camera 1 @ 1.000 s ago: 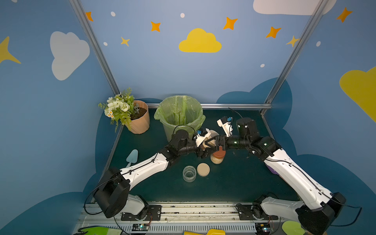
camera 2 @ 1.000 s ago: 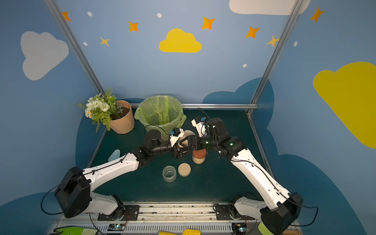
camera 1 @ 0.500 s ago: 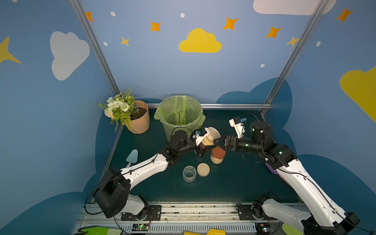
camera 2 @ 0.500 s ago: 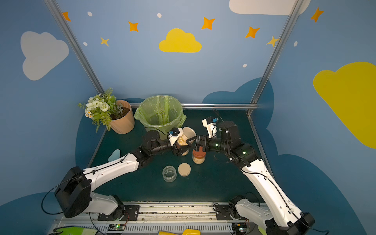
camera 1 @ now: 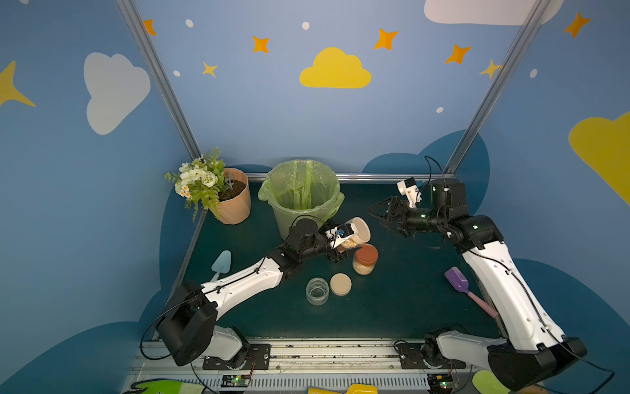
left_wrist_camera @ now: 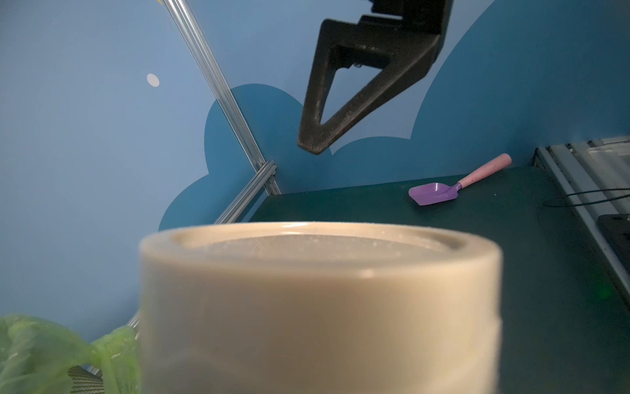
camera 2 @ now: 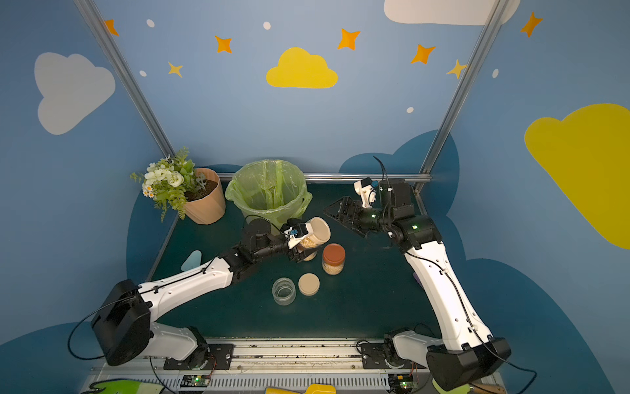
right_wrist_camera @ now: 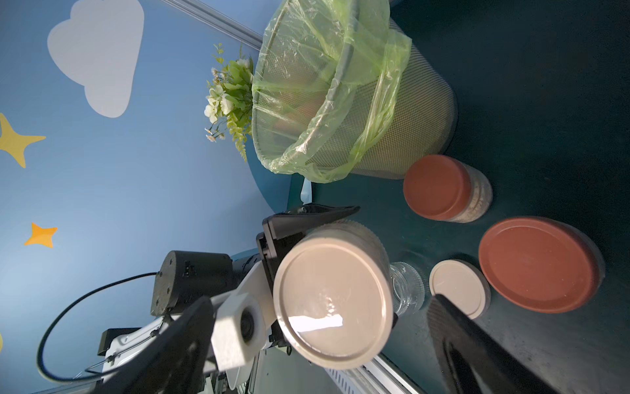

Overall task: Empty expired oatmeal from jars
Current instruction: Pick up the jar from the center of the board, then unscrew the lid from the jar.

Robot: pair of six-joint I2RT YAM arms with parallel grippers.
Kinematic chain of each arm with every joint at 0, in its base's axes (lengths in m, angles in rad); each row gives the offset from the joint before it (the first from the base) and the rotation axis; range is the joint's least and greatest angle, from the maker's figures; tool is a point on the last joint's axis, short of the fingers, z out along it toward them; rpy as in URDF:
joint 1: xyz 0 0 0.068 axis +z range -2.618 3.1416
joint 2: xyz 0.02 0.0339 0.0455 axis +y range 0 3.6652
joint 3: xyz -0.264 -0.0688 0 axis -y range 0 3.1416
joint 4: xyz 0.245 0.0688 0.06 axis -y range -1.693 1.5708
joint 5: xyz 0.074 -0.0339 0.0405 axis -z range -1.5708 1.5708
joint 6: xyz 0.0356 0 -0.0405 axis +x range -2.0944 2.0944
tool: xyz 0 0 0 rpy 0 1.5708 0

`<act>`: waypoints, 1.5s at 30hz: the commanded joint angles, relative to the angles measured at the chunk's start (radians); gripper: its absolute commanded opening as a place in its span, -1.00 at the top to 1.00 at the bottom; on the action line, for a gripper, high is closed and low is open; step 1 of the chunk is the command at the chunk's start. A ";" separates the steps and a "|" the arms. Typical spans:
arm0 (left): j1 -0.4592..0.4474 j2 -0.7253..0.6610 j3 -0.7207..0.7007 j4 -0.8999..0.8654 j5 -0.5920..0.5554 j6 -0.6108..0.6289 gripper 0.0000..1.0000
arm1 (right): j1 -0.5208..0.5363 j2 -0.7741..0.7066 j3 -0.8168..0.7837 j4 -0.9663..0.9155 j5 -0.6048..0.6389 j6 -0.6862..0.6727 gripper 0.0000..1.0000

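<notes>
Top views: my left pincer (camera 1: 342,245) clamped on beige-lidded jar (camera 1: 356,233), tipped sideways near bin (camera 1: 301,191), oatmeal (camera 2: 308,243) inside. My right pincer (camera 2: 341,221) spread wide, touching nothing.
Left wrist: beige lid (left_wrist_camera: 320,290) fills lower middle of view, grip hidden.
Right wrist: rust-lidded jar (right_wrist_camera: 446,187) plus second rust lid (right_wrist_camera: 538,264); top views show only one.

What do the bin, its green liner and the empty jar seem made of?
The bin looks like matte metal or plastic mesh: a fine grid shows. The liner looks like thin glossy plastic film, translucent and wrinkled. The empty jar seems clear glass: see-through, glinting.
</notes>
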 commanded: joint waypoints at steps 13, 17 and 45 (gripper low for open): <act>-0.012 -0.021 0.068 0.010 -0.016 0.105 0.42 | 0.092 0.145 0.149 -0.229 -0.007 -0.097 -0.95; -0.011 -0.011 0.078 -0.004 -0.019 0.109 0.43 | 0.112 0.144 0.137 -0.227 -0.005 -0.107 -0.94; 0.043 0.001 0.044 0.181 0.269 -0.256 0.58 | 0.250 0.177 0.244 -0.401 -0.052 -0.615 -0.40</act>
